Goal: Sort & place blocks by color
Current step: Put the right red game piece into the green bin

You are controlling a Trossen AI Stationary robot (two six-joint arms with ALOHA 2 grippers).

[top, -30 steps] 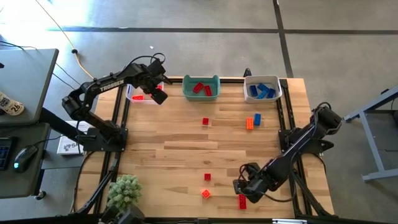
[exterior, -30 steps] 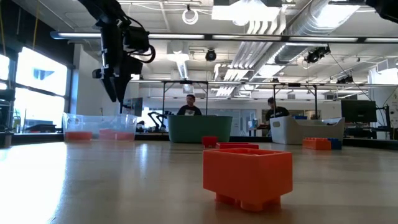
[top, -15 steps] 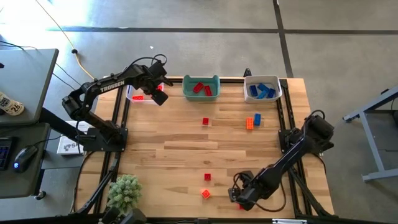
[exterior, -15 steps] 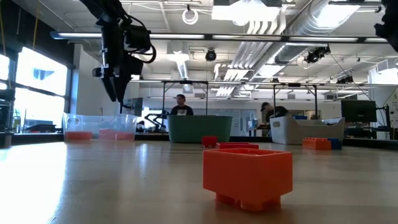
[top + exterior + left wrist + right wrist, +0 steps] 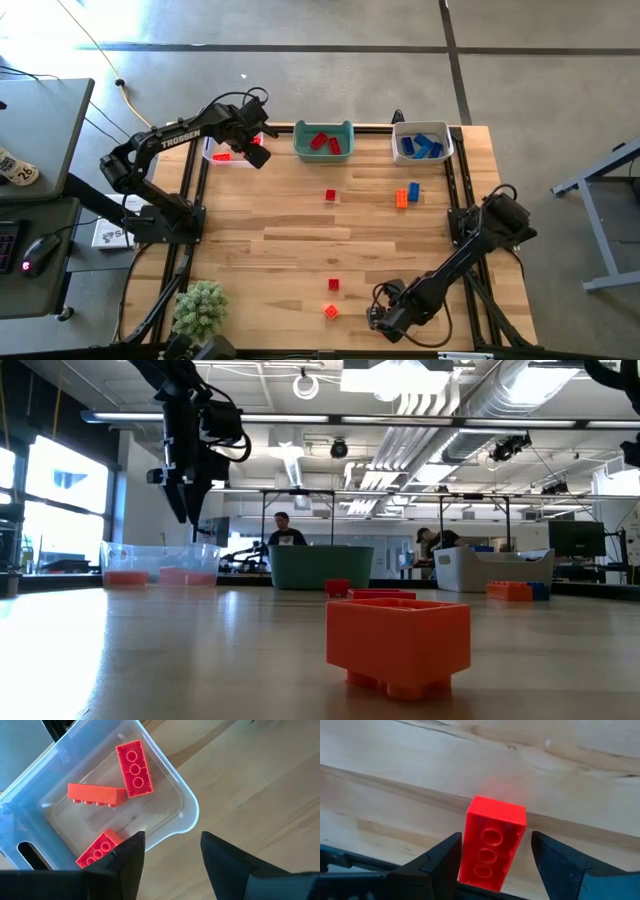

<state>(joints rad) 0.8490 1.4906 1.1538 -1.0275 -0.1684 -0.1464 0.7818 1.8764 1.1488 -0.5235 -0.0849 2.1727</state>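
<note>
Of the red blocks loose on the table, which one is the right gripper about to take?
The long red brick at the table's near edge: it lies between the right gripper's open fingers. The other loose red blocks, small cubes, lie farther off.

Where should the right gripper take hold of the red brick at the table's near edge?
Across its two long sides, coming from above. In the right wrist view the red brick lies flat, studs down, already between the open right gripper fingers, which flank its narrow width. Closing there looks likeliest to hold; its ends are farther apart.
</note>
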